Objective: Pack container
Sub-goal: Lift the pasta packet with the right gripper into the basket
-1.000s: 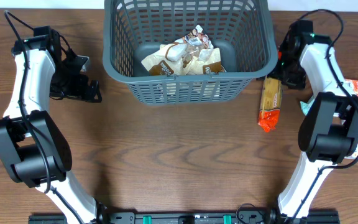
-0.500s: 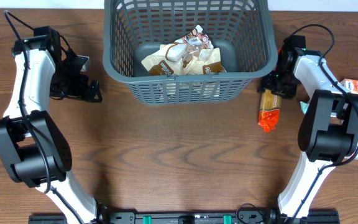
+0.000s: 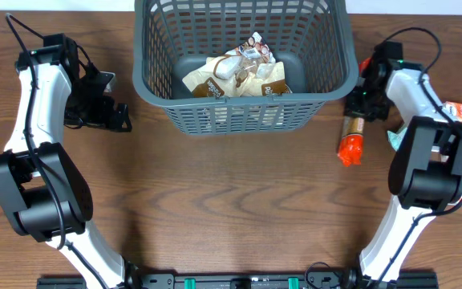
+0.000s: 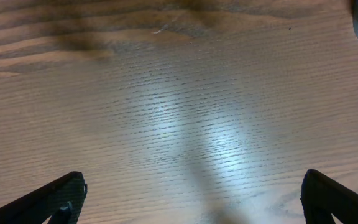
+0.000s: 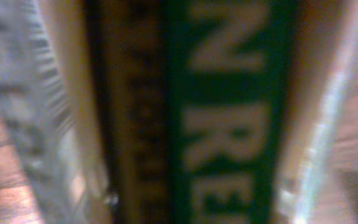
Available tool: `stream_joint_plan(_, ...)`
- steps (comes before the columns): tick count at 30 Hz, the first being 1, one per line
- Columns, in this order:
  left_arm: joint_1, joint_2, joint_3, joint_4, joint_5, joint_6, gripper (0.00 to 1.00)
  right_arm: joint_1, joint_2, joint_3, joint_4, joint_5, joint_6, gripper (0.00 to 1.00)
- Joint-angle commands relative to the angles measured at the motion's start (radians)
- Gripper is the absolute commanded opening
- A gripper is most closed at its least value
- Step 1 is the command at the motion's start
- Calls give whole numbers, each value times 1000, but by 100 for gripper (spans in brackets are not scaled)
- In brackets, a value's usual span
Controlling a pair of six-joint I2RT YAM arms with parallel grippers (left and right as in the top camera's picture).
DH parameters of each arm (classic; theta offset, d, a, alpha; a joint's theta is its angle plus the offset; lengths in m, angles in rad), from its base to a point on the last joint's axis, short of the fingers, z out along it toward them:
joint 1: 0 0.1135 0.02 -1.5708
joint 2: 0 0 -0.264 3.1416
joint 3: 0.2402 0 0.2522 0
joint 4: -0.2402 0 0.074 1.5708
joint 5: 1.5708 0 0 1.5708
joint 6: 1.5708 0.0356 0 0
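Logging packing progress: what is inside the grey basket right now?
Inside the basket lie crumpled brown-and-white packets, piled on its bottom. They overlap, so their count and anything beneath them cannot be seen.

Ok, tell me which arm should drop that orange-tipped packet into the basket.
Right. The right gripper is at the middle of the packet, just beside the right wall of the basket, and the packet fills its wrist view. The left gripper is open over bare table on the basket's other side.
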Motion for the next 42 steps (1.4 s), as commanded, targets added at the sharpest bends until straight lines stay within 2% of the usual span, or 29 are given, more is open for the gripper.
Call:
stream_joint_plan(1,-2,-1,-2,-3,5,18,99,-74,-37,131,-11,25,11,1)
stream_joint_plan(7,-2,-1,-2,-3,5,18,99,-140,-100,296,-37,25,9,1)
stream_joint_plan(12,-2,-1,-2,-3,5,18,99,-137,-187,444,-40,25,-60,1)
stream_joint_plan(21,-2,-1,-2,-4,5,18,99,23,-349,628,78,25,-263,1)
stream_joint_plan(24,-2,-1,-2,-4,5,18,99,112,-390,630,155,3,-385,1)
stream_joint_plan(29,-2,-1,-2,-4,5,18,99,270,-406,629,178,-174,-761,1)
stream_joint_plan(33,-2,-1,-2,-4,5,18,99,379,-389,628,138,-250,-985,1)
stream_joint_plan(36,-2,-1,-2,-4,5,18,98,435,-366,628,106,-311,-1093,1)
stream_joint_plan(42,-2,-1,-2,-4,5,18,99,489,-285,628,-3,-454,-1355,1)
